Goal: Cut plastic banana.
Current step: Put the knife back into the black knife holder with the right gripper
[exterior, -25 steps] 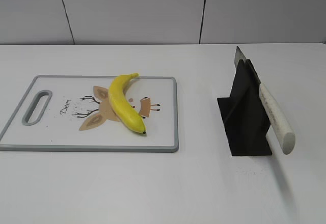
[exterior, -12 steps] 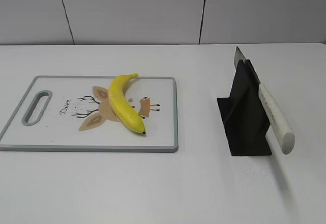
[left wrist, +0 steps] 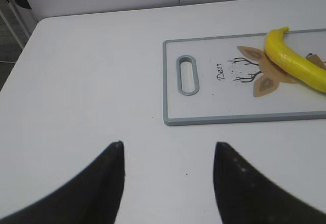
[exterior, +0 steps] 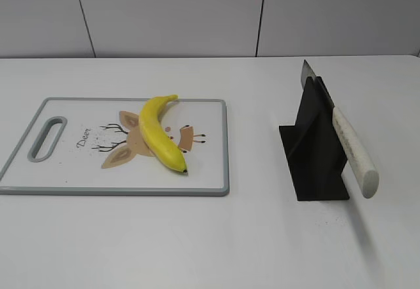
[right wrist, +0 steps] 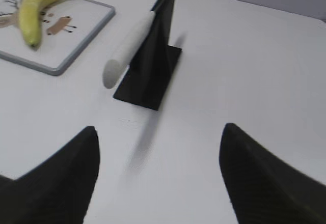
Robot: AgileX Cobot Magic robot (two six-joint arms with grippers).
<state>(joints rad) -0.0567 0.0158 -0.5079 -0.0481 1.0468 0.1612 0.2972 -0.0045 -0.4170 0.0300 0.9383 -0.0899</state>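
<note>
On your left, the left gripper (left wrist: 168, 155) hangs above bare desk (left wrist: 91, 81) with its jaws spread wide and holding nothing; the cutting board (left wrist: 204, 118) lies ahead of it and to its right, its handle slot nearest; the plastic banana (exterior: 159, 132) rests on the board's printed middle, its long axis running slantwise from the stem at the far edge to the dark tip near the front edge; nothing else sits on the board. Further right, well apart from the board, the black stand (exterior: 314, 146) holds the knife (exterior: 354, 152), blade up in the slot, pale handle jutting down toward you. Your right gripper (right wrist: 159, 132) hovers short of that handle, jaws wide and empty; it looks the nearer arm to the knife, so you'd likely reach forward and left for the handle.
</note>
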